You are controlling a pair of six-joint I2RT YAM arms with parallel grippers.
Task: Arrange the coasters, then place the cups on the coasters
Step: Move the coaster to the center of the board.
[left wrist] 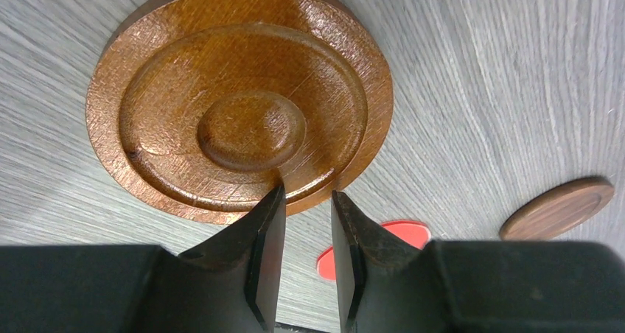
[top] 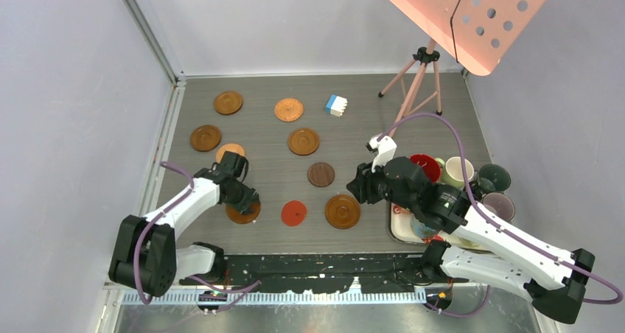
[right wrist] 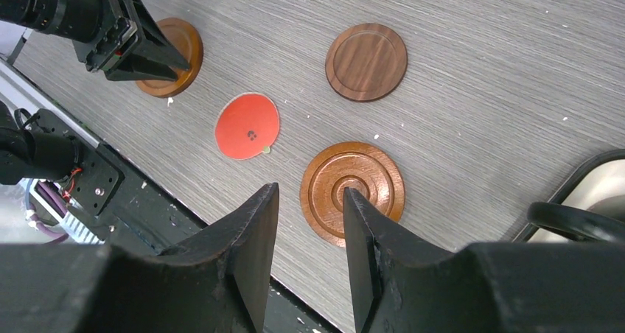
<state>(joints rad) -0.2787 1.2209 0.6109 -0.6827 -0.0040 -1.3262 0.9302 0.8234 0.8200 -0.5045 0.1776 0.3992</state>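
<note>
Grey wood-grain tabletop (top: 354, 119), walled on three sides, carries round brown wooden coasters (top: 304, 141) left and centre; handled mugs (top: 458, 171) crowd its right edge. Left gripper (left wrist: 307, 193): jaws slightly apart, empty, over a ringed wooden coaster (left wrist: 243, 97). Right gripper (right wrist: 311, 189): jaws apart, empty, near a grooved wooden coaster (right wrist: 368, 178).

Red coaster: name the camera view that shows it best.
Right wrist: the red coaster lies whole, large and unobstructed. Top external shows it whole but small; left wrist shows only a sliver behind the left gripper.

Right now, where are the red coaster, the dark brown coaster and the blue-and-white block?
red coaster (top: 293, 213): top view, its centre.
dark brown coaster (top: 320, 174): top view, its centre.
blue-and-white block (top: 336, 105): top view, its middle.
</note>
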